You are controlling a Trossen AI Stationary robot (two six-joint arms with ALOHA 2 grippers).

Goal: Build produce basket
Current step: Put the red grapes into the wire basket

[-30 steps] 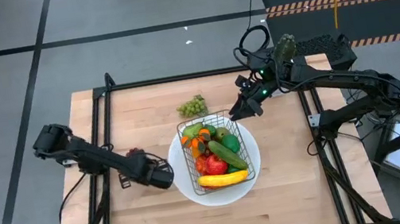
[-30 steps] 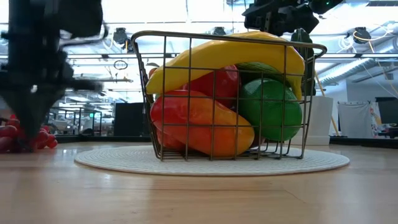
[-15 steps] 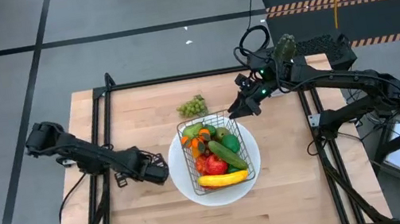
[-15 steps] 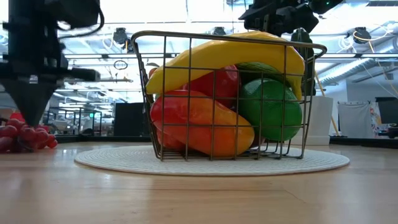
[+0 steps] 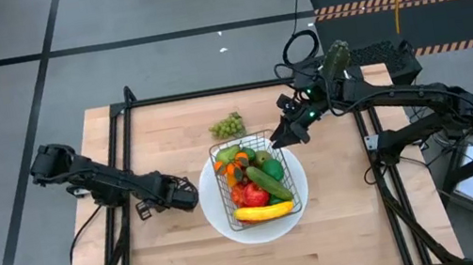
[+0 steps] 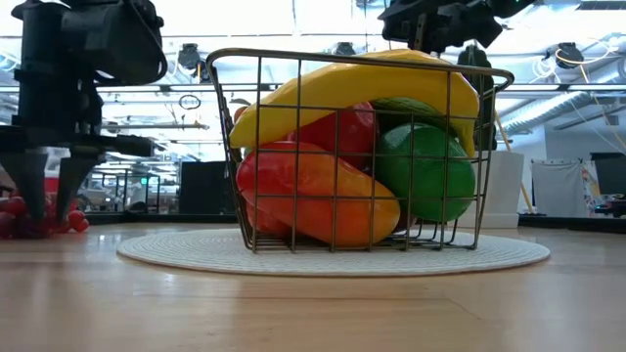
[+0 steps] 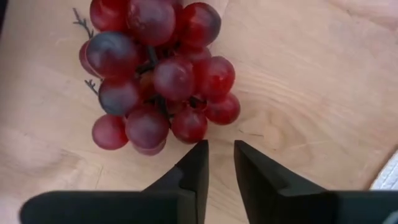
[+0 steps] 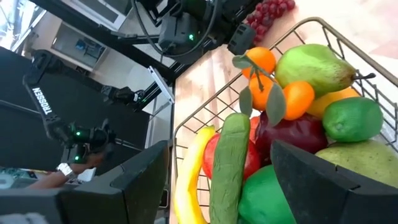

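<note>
Since the purple grapes (image 7: pixel 155 74) look light, lumpy and loosely jointed, the empty left gripper (image 7: pixel 219 163), its fingers a narrow slit apart, should pinch the cluster's middle, while the right gripper (image 5: pixel 286 134) hovers spread and empty over the basket (image 5: pixel 288 184).

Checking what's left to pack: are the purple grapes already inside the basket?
No, the purple grapes lie on the bare table, outside the basket.

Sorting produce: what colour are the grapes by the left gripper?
Dark red-purple grapes; left wrist view.

Left gripper (image 7: pixel 219 163) low over the surface, jaws slightly parted; right gripper (image 5: pixel 287 136) raised, jaws wide apart.
</note>
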